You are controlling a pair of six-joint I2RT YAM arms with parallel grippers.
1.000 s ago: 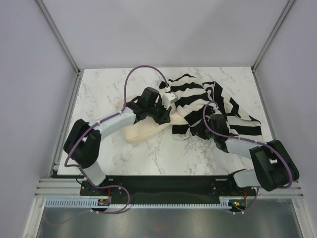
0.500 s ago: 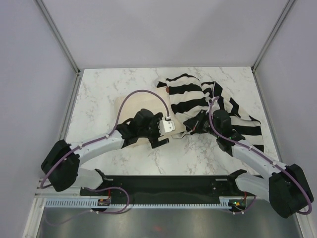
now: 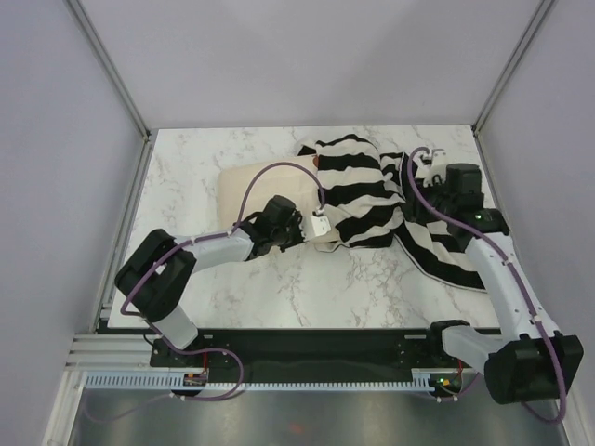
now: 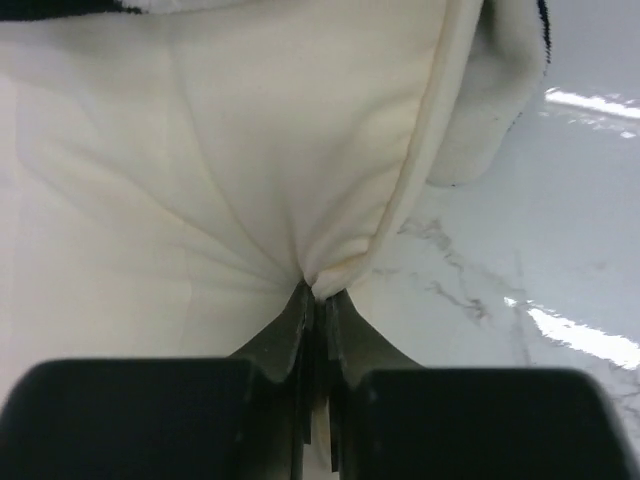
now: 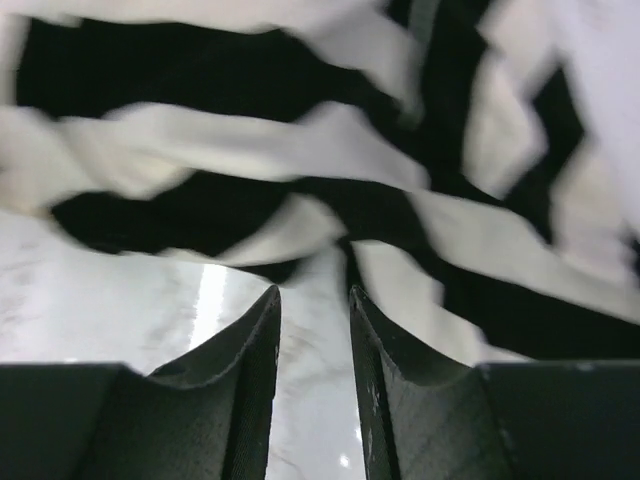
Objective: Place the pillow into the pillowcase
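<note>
Left gripper: jaws closed tight on a small fold of the pillow, taken at the seam of its near edge. The cloth puckers into creases that run to the pinch. We read this grip as a handle for pushing or steering the pillow toward the cover, since a seam pinch gives purchase on a soft body that offers no rigid part.

Right gripper: fingers stand a narrow gap apart with nothing between them. Bare marble shows through the gap, and striped cloth lies just beyond the tips. That view is blurred. We judge that this arm is placed at the far side of the cover to take hold of it and brace it against the push.

The pillow lies flat on the table, left of centre. Its left part is exposed and its right end is covered by the pillowcase. We cannot tell whether that end sits inside the mouth or merely under a flap. The left wrist view suggests a lip wrapping one corner.

The pillow looks plain cream, plump and piped at the edge. The pillowcase is rumpled, in broad black and white bands, and trails right toward the table edge.
</note>
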